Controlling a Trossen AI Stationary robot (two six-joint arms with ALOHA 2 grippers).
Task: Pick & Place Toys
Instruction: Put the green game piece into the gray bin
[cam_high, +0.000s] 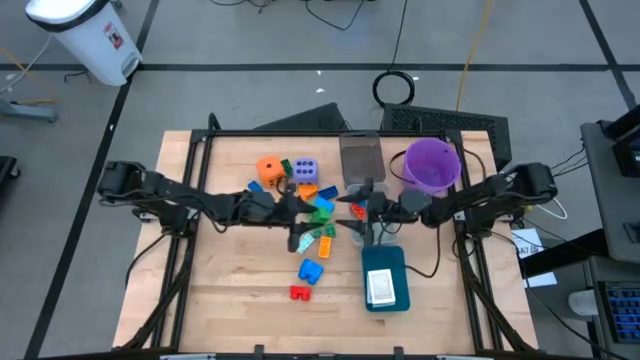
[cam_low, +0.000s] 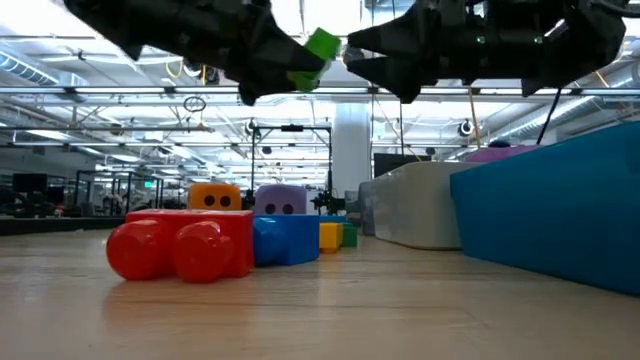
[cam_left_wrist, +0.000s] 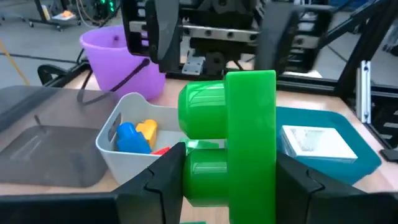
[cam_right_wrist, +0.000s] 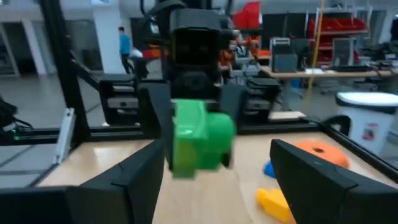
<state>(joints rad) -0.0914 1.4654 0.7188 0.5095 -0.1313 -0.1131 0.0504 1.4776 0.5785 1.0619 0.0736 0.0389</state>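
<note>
1. Wooden table (cam_high: 230, 310), pale and planked, carries everything; two dark arms reach in from its left and right edges and meet above its middle.
2. Nearest the front edge lies a red block (cam_high: 300, 292), with a blue block (cam_high: 311, 270) just behind it. In the low view the red block (cam_low: 180, 247) touches the blue one (cam_low: 288, 238).
3. Toward the front right sits a teal tray (cam_high: 388, 290) holding a white picture card (cam_high: 380, 288).
4. Above the table's middle, the left gripper (cam_left_wrist: 229, 171) is clamped on a green block (cam_left_wrist: 229, 146), held up in the air clear of the table. The low view shows the green block (cam_low: 315, 55) high above the surface.
5. Facing it, the right gripper (cam_right_wrist: 214, 165) has its fingers spread wide just short of the same green block (cam_right_wrist: 199, 140), not closed on it.
6. Under and around the two grippers, a loose cluster of green, blue and yellow blocks (cam_high: 318, 215) lies on the table's middle.
7. Behind the cluster, toward the back edge, stand an orange die (cam_high: 269, 169) and a lavender dotted die (cam_high: 304, 170), near each other.
8. Right of the dice sits a grey bin (cam_high: 361, 158); the left wrist view shows a pale container (cam_left_wrist: 134, 140) with blue and yellow blocks inside.
9. Near the back right corner stands a purple bucket (cam_high: 433, 165).
</note>
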